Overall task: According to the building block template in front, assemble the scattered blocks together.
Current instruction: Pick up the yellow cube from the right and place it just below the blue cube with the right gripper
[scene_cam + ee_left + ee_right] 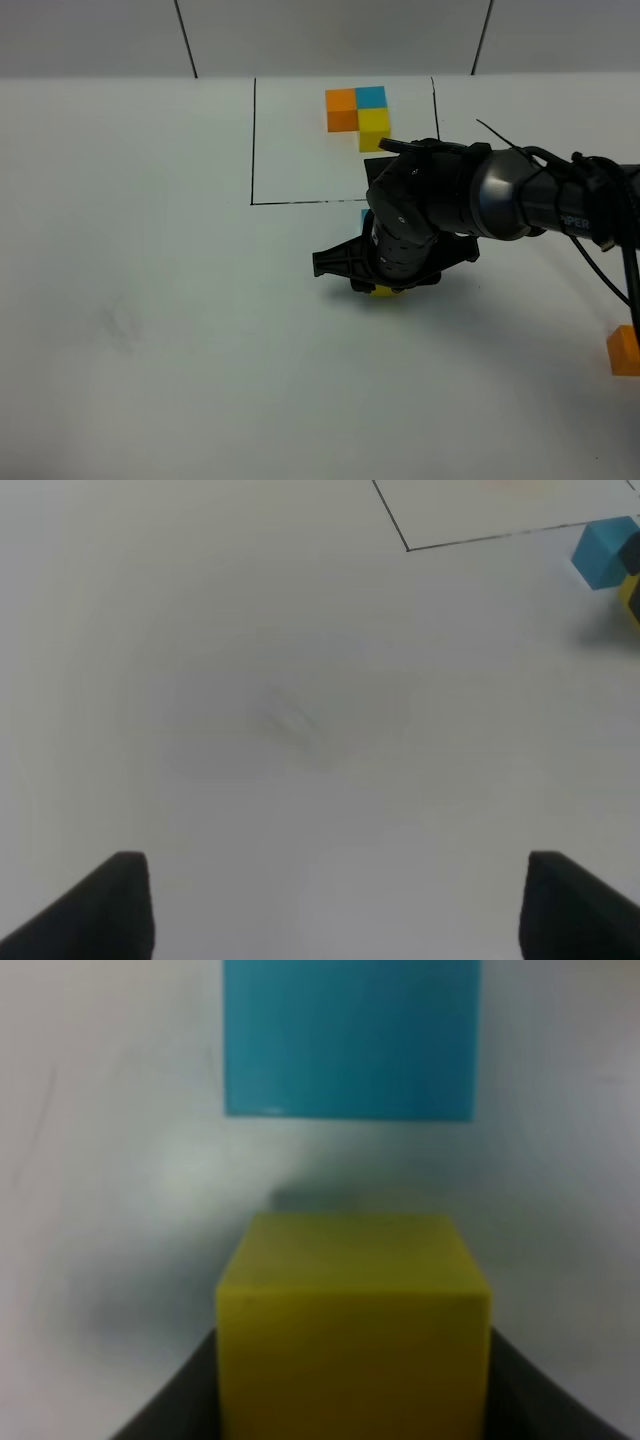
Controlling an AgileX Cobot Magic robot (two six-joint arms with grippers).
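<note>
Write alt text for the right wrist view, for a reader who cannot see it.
A yellow cube sits close to the camera, gripped between two dark fingers that show at either side of it. Beyond it, with a gap between them, a blue cube lies on the plain white table; the picture is slightly blurred.

The left gripper [330, 915] hovers over the white counter [300, 820], its two dark fingertips [110, 910] spread wide with nothing between them. Farther out, a thin black line [480, 540] drawn on the counter turns a corner. Just outside that line sits a blue block [603, 552]. Close beside it is a yellow block [632, 605], cut off by the picture's edge and partly covered by something dark. A faint smudge [290, 720] marks the counter between the gripper and the line.
</note>
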